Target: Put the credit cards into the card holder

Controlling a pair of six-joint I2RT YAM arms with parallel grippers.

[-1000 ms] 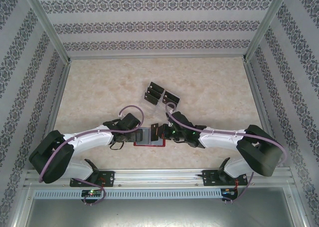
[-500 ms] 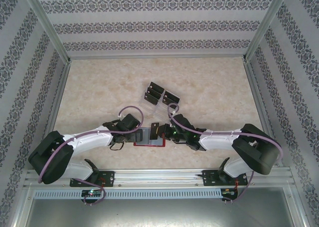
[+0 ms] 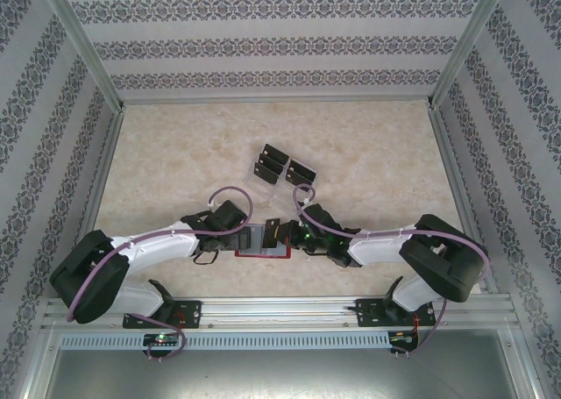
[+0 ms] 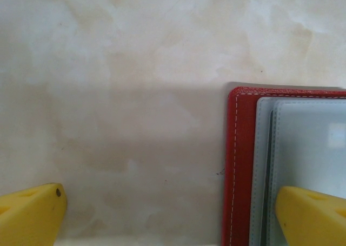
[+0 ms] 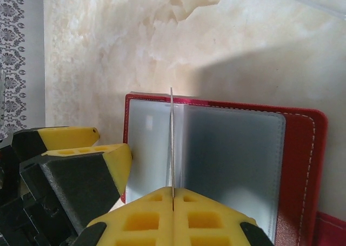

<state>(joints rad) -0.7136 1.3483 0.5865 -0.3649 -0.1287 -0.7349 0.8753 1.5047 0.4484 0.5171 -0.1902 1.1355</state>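
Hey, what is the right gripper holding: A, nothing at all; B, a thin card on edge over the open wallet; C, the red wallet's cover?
B: the right gripper is shut on a credit card, seen edge-on above the open card holder.

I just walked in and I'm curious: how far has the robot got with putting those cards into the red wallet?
Not far yet: the card holder lies open, its clear sleeves looking empty. In hand: the right claw pinches one card upright at the sleeves, the open left claw straddling the holder's edge. Left: several cards farther back.
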